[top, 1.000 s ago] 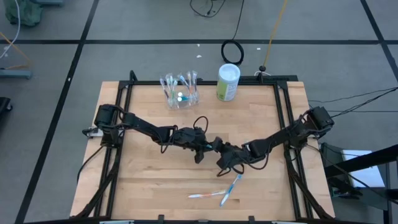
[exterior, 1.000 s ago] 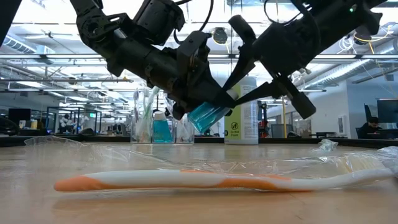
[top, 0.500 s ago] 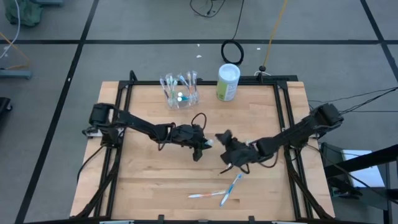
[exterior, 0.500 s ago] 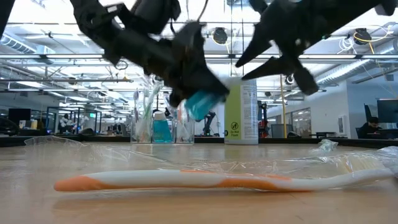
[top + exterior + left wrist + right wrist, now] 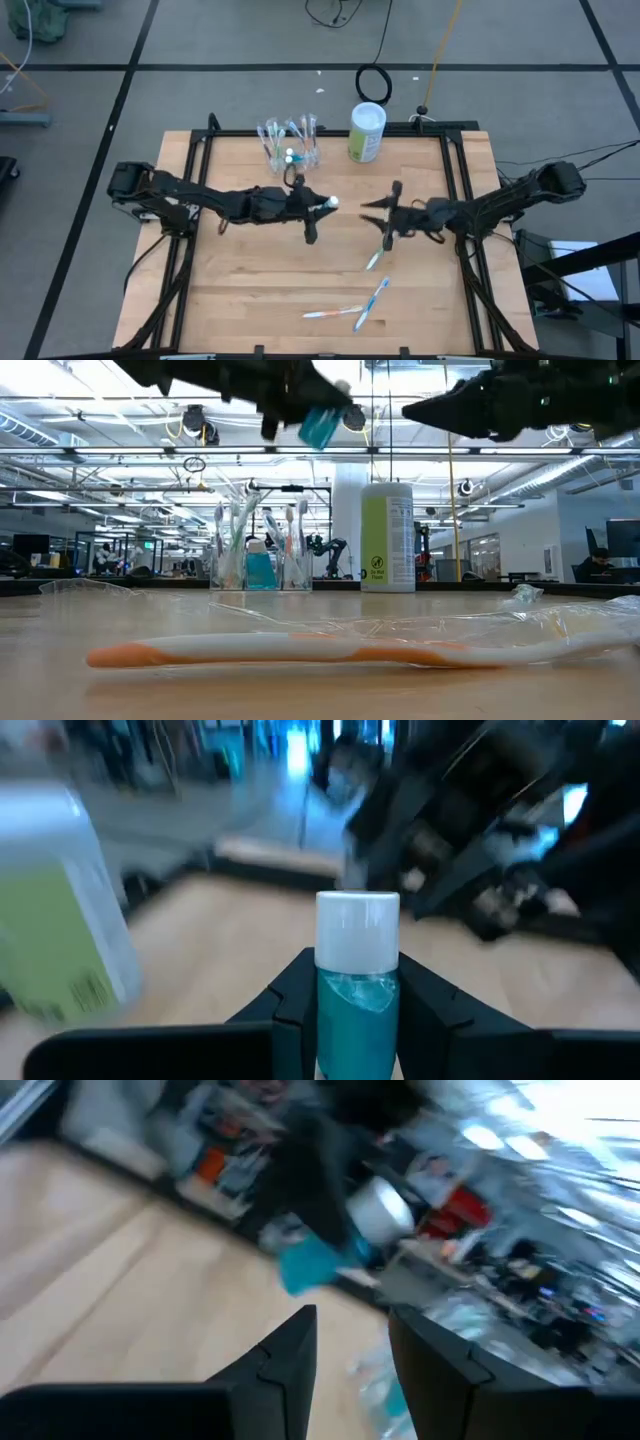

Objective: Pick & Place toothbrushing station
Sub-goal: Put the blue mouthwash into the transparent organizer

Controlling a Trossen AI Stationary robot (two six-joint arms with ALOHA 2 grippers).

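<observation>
Grey floor (image 5: 230, 95) crossed by dark lines surrounds the table; ceiling lights (image 5: 200, 430) glow beyond.

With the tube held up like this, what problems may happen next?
1. The left gripper holds the toothpaste tube only by its sides, well above the table; if it slips, it falls.
2. The clear holder already looks full of brushes, so putting the tube in may push or tip them.
3. The right gripper is close and may bump.

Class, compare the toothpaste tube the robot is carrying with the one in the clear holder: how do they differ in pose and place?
The carried toothpaste tube hangs high above the table, gripped in the left tool; the holder's toothpaste tube sits low inside the clear holder. The carried one is tilted; the other stands upright. Both are blue.
</observation>
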